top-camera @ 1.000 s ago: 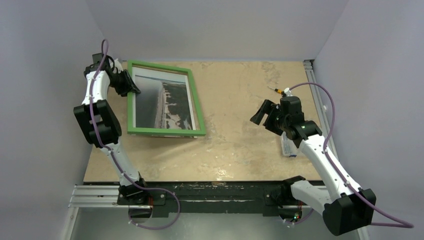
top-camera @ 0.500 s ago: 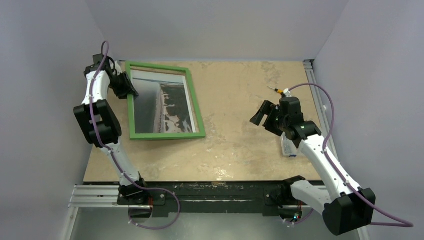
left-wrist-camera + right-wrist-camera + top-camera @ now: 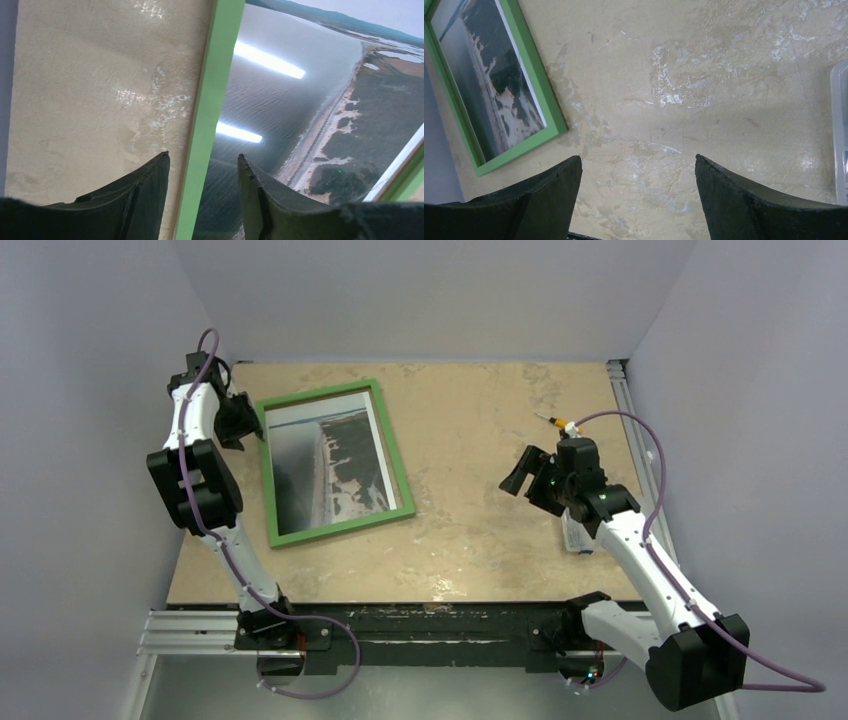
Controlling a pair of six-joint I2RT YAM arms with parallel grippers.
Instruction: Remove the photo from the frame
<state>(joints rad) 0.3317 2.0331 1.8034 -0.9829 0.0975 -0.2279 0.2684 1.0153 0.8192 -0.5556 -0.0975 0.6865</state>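
Photo, a large rectangular print of a grey, dark and pale shoreline with a white margin, sits face up inside the thin green rectangular picture frame. The two lie flat together on the mottled beige counter, in its far left part. The frame is skewed, its far left corner nearest the left arm and its near right corner pointing towards the middle of the counter. From the left wrist view, two bright streaks of light gleam on the photo's grey water.

The left pincer is at the frame's left rail, close to the far left corner. Its two dark fingers are spread and straddle the green rail, one over the bare counter and the other over the photo. A sliver of gap shows on either side of the rail, so neither finger pinches it.

The right pincer hangs over the bare counter on the right side, well apart from the frame. Its fingers are spread wide with nothing between them, and they point towards the frame's near right corner. A small clear plastic box rests on the counter near the right edge, partly hidden under the right arm; only its edge shows in the right wrist view.
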